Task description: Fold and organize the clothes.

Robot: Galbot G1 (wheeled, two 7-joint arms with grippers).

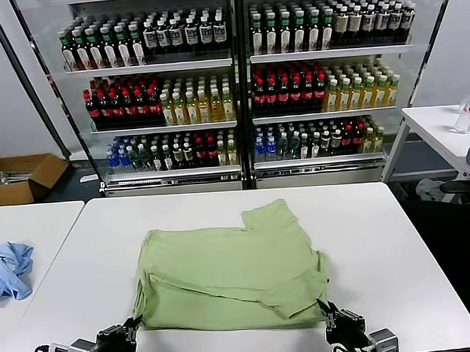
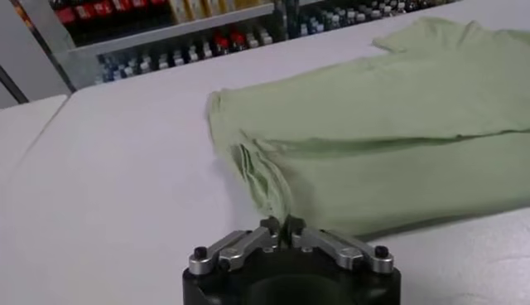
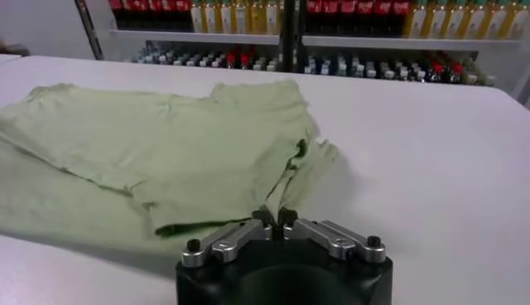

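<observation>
The folded light green shirt (image 1: 232,279) lies in the middle of the white table (image 1: 396,246) — the left gripper (image 1: 122,343) and right gripper (image 1: 337,328) sit at its near corners, each with fingers slightly apart, holding nothing — while a blue garment (image 1: 7,271) rests on the neighbouring table to the left.

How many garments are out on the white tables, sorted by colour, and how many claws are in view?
Light green shirt: 1
Light blue garment: 1
Claws, left claw and right claw, at the shirt's near corners: 2
Total: 4
</observation>
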